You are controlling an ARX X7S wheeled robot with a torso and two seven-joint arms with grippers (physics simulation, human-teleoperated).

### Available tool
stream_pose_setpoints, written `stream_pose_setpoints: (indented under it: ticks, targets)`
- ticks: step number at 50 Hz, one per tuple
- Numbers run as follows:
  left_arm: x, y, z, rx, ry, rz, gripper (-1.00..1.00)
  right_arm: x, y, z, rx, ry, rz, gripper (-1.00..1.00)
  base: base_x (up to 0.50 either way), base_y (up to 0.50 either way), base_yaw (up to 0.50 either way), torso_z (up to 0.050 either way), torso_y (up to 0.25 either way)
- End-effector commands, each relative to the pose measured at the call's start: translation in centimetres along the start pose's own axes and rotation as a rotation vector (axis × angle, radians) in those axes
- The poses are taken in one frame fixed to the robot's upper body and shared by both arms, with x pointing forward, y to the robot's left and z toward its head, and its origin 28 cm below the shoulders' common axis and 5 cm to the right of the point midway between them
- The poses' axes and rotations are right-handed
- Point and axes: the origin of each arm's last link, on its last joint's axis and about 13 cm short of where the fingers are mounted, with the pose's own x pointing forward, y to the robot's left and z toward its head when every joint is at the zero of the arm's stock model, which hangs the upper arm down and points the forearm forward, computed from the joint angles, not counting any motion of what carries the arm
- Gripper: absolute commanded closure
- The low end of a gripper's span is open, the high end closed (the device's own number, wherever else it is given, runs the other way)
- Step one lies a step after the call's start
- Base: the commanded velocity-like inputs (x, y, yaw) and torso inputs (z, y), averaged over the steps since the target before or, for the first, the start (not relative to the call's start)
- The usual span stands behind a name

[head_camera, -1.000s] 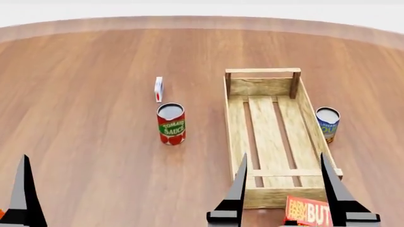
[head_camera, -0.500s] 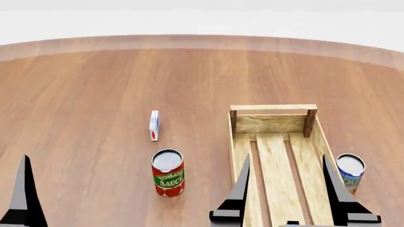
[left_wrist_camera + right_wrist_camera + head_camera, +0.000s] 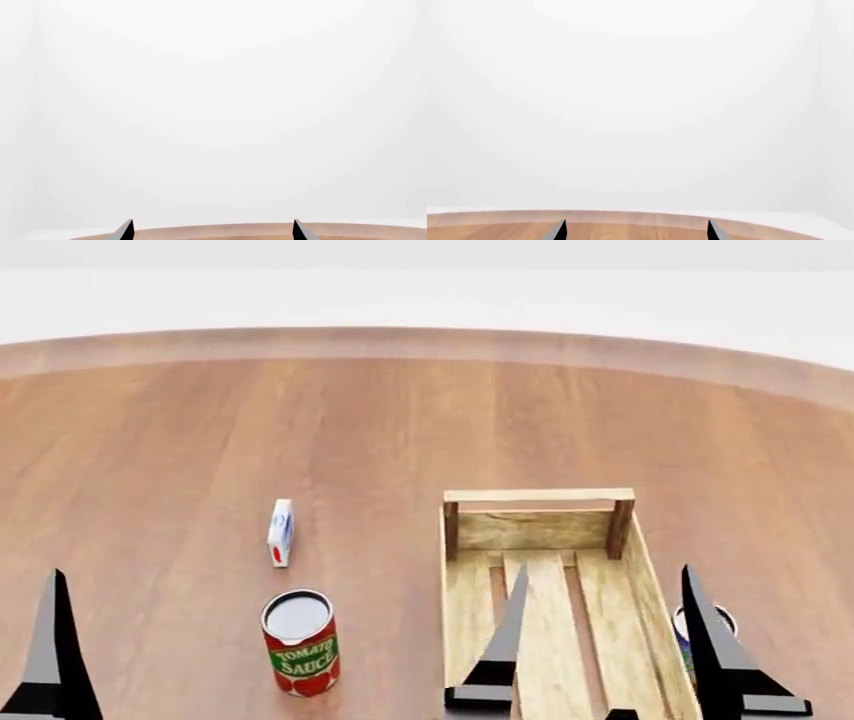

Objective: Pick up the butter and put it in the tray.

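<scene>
The butter is out of view now. The tray (image 3: 461,580), a long light-wood crate with a slatted bottom, lies at the lower right of the head view, and its near end is cut off by the picture's edge. My right gripper (image 3: 603,640) is open and empty, with its two dark fingers spread in front of the tray. Of my left gripper only one finger (image 3: 51,650) shows at the lower left. The left wrist view shows the left gripper (image 3: 212,231) open and empty. The right wrist view shows the right gripper (image 3: 636,231) open, facing the table's far edge.
A red tomato sauce can (image 3: 300,642) stands left of the tray. A small white-blue carton (image 3: 279,532) stands behind the can. A blue can (image 3: 725,621) is partly hidden behind my right finger, right of the tray. The round wooden table's far rim (image 3: 400,340) curves across the back.
The head view has tilted up and turned. The tray, cans and carton slid down and left in the picture, and the butter left the bottom edge. Both grippers stayed open.
</scene>
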Motion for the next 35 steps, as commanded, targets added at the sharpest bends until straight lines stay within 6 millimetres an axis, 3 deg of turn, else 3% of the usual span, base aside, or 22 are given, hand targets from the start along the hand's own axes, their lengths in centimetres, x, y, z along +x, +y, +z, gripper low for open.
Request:
stream_pose_setpoints:
  ticks: [1,31,32,35]
  targets:
    - [-0.02,-0.06,0.02,-0.003,0.002,-0.006,-1.00,-0.08,0.01,0.12,0.027,-0.014,0.011,-1.00,0.00,-0.50,0.00,0.000,0.000]
    - [-0.07,-0.09,-0.21,-0.001,0.007,-0.007,-1.00,-0.13,0.06,0.08,-0.013,0.001,0.023,-1.00,0.00,-0.50,0.00,0.000,0.000]
    - [-0.06,-0.09,-0.15,-0.001,0.007,-0.007,-1.00,-0.35,0.25,0.26,-0.003,-0.034,0.096,-1.00,0.00,0.00,0.00,0.000,0.000]
    - [-0.08,-0.08,-0.20,0.000,0.007,-0.007,-1.00,-0.29,0.12,0.34,-0.021,-0.034,0.066,-1.00,0.00,0.00,0.00,0.000,0.000]
